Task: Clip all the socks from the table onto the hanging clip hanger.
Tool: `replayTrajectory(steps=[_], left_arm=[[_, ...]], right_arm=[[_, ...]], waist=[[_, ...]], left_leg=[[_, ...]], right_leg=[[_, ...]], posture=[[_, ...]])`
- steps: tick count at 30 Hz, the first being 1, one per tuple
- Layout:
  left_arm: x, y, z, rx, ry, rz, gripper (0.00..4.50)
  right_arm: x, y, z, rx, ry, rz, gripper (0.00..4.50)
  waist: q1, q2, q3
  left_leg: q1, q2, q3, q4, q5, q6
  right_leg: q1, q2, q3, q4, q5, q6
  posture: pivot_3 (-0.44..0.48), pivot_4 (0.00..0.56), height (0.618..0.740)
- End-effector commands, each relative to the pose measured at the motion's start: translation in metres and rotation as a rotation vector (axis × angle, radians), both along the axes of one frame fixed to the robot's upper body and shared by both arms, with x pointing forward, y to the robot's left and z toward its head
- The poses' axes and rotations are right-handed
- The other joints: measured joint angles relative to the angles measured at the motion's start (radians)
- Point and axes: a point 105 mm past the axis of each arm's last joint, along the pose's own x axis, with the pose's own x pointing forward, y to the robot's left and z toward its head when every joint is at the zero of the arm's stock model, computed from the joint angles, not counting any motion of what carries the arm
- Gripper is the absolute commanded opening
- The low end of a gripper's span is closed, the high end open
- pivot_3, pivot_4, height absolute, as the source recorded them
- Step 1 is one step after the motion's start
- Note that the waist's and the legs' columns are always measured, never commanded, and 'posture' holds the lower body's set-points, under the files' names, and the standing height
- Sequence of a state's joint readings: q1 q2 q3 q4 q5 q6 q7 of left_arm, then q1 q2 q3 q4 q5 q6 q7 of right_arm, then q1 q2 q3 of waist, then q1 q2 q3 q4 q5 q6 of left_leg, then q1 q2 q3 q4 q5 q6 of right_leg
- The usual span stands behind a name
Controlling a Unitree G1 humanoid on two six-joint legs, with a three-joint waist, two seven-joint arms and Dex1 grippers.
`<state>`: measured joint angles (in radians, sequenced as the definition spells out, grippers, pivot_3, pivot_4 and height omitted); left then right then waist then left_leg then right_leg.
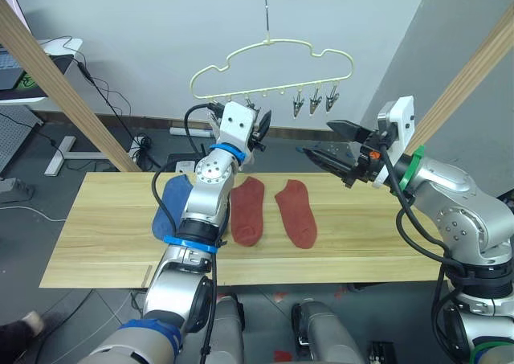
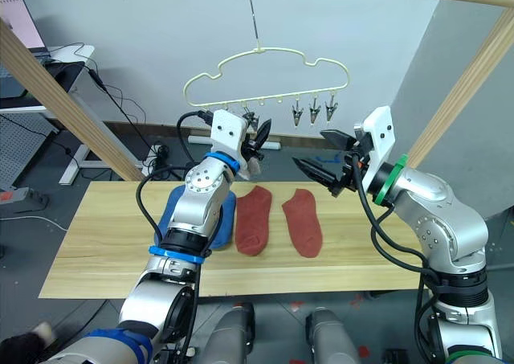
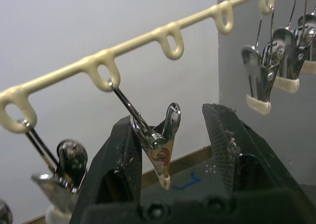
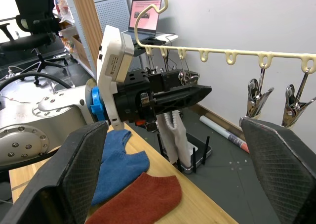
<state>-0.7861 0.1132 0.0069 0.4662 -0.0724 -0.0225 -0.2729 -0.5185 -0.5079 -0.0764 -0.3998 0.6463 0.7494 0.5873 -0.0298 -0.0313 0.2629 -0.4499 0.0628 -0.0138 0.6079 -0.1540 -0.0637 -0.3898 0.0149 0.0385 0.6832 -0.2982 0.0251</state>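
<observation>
From the head view, the left gripper (image 1: 261,127) is up at the clip hanger (image 1: 273,67); two rust-red socks (image 1: 273,211) and two blue socks (image 1: 170,205) lie on the table (image 1: 104,227). The right gripper (image 1: 333,151) hovers wide open, empty. In the left wrist view, parted fingers (image 3: 121,155) straddle one clip (image 3: 158,140); squeeze its handles squarely. The right wrist view shows a grey sock (image 4: 174,135) hanging below.

Two rust-red socks (image 1: 273,211) and two blue socks (image 1: 170,206) lie on the light yellowish wood table (image 1: 104,235); above hangs a pale-yellow clip hanger (image 1: 273,71) with grey metal clips (image 1: 315,100), one holding a light grey sock (image 4: 174,135).
</observation>
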Motion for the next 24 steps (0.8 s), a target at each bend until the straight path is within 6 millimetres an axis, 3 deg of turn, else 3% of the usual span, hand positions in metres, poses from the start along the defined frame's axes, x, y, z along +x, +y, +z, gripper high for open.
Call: replayTrajectory(steps=[1,15,20,24], left_arm=[[-0.003,-0.004,0.019,-0.011,-0.072,-0.009,2.17],[-0.004,-0.002,0.02,-0.016,-0.076,-0.012,2.17],[-0.005,-0.004,0.02,-0.024,-0.075,-0.024,0.77],[-0.005,-0.004,0.021,-0.028,-0.073,-0.027,0.3]], right_arm=[[-0.008,0.001,0.013,0.002,-0.069,0.01,4.5],[-0.007,0.002,0.013,0.003,-0.068,0.014,4.5],[-0.008,0.002,0.011,0.004,-0.059,0.012,4.5],[-0.007,0.002,0.003,-0.001,-0.041,0.004,4.5]], waist=[[0.0,0.0,0.0],[0.0,0.0,0.0],[0.0,0.0,0.0],[0.001,0.0,0.0]], left_leg=[[0.0,0.0,0.0,0.0,0.0,0.0],[0.0,0.0,0.0,0.0,0.0,0.0],[0.0,0.0,0.0,0.0,0.0,0.0],[0.0,0.0,0.0,0.0,0.0,0.0]], right_leg=[[0.0,0.0,0.0,0.0,0.0,0.0],[0.0,0.0,0.0,0.0,0.0,0.0],[0.0,0.0,0.0,0.0,0.0,0.0],[0.0,0.0,0.0,0.0,0.0,0.0]], posture=[[-0.05,0.243,0.74],[-0.045,0.246,0.74],[-0.045,0.248,0.74],[-0.045,0.249,0.74]])
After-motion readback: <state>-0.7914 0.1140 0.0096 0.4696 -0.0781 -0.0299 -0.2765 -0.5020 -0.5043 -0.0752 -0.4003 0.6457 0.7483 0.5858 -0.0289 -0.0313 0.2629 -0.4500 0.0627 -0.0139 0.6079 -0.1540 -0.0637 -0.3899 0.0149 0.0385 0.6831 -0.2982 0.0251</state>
